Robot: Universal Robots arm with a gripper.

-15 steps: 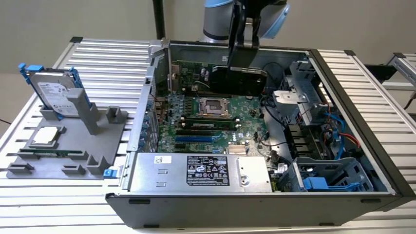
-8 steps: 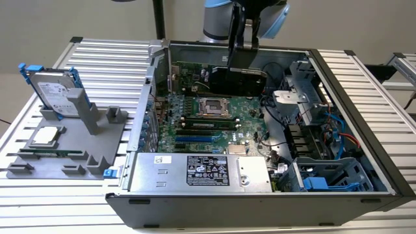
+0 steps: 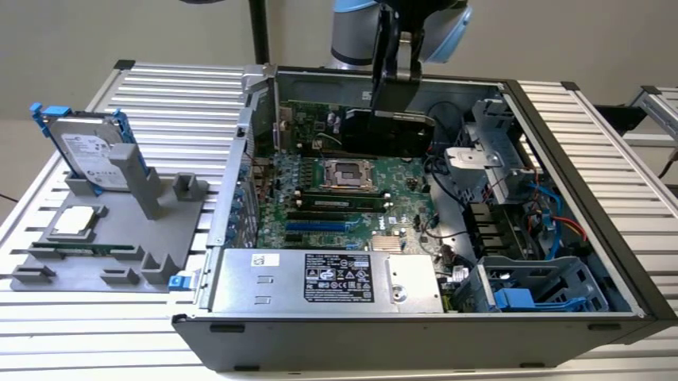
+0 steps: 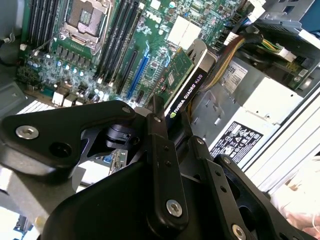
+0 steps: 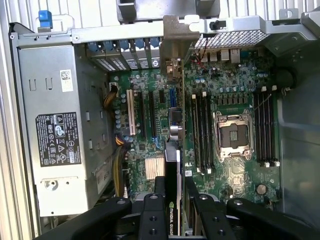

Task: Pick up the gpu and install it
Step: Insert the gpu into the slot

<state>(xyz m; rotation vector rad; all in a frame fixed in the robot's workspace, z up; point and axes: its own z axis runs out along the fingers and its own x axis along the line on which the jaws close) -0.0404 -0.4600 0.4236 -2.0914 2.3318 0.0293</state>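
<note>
gpu pinched by its top edge between the fingers, 1 o'clock of the CPU socket in the exterior view; looks stiff, light, fragile.

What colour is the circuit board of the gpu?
The gpu board is green; second wrist view.

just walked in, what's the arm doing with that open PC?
The arm's gripper is shut on the gpu and holds the card on edge inside the open computer case, over the motherboard. In the first wrist view, the card's metal bracket is not yet at the case's rear slot openings. The card does not look seated in a slot yet. A hard drive stands on the gray fixture at the exterior view's left.
</note>
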